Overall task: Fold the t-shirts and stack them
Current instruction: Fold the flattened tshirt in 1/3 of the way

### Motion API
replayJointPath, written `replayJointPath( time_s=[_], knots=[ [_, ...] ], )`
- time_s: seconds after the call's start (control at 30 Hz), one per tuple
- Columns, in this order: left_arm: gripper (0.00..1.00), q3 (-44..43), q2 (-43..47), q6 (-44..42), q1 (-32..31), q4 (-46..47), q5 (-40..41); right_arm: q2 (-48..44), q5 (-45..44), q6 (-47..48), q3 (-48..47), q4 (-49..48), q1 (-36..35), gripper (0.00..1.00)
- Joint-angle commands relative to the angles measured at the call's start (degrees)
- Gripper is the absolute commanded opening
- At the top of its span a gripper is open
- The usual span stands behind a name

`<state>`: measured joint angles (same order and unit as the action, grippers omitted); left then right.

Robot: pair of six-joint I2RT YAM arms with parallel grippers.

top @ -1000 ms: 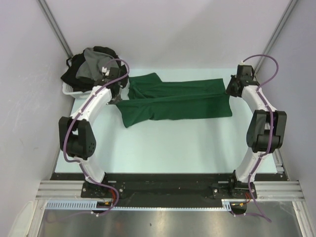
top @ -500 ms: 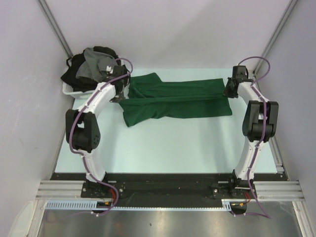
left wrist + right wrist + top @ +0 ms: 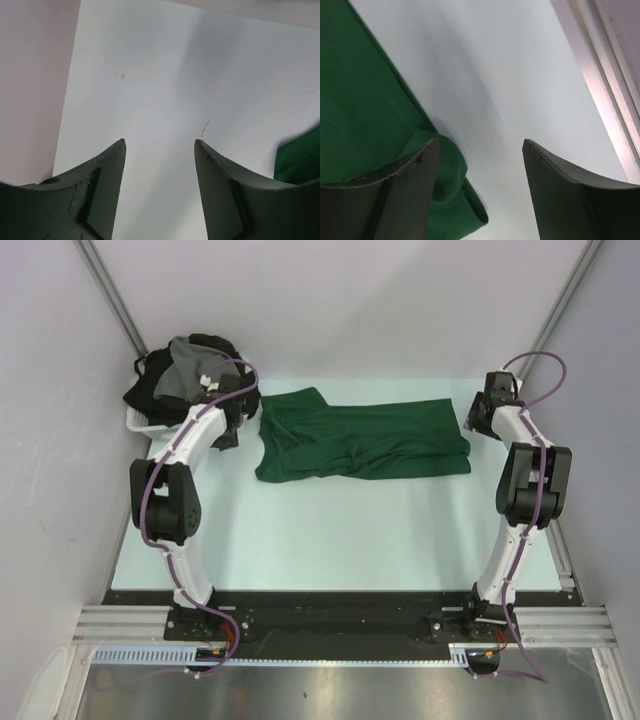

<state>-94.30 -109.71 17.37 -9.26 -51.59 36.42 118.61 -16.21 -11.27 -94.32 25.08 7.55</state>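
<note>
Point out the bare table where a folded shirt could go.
The widest bare stretch of table lies between the green t-shirt and the near edge. A narrow strip runs behind the shirt. Far-left corner is crowded: basket, heaped shirts, left gripper.

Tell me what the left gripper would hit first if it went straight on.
Most likely bare table: the open left gripper points at it, with the green t-shirt off to one side. Depth is unclear.
</note>
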Motion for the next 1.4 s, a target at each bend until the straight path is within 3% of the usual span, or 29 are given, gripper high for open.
replayJointPath(
  time_s=[0.0, 0.57, 0.67, 0.83, 1.03, 1.37],
  knots=[
    [0.63, -1.5, 4.06, -0.67, -1.37, -1.22, 0.41, -1.71, 1.17, 0.28, -2.18, -0.91, -1.57, 0.73],
    [0.66, 7.12, 12.51, 2.15, -14.91, 0.44, -7.95, -18.24, 8.45, -2.18, 14.43, -3.02, -4.21, 0.78],
    [0.67, 4.84, 10.4, 1.8, -15.18, 0.53, -8.47, -16.31, 12.15, -3.85, 12.15, -1.97, -5.7, 0.77],
    [0.68, 0.36, 7.32, 1.35, -15.62, -0.87, -7.6, -10.08, 15.68, -4.82, 3.37, 0.93, -14.92, 0.77],
    [0.7, 1.22, 10.12, 1.53, -15.7, -1.4, -7.77, 1.07, 20.07, -6.04, -11.1, 3.57, -24.15, 0.77],
    [0.75, 2.55, 15.58, 1.44, -15.7, -2.81, -7.86, 14.72, 24.11, -8.33, -27.57, 9.37, -28.91, 0.73]
  ],
)
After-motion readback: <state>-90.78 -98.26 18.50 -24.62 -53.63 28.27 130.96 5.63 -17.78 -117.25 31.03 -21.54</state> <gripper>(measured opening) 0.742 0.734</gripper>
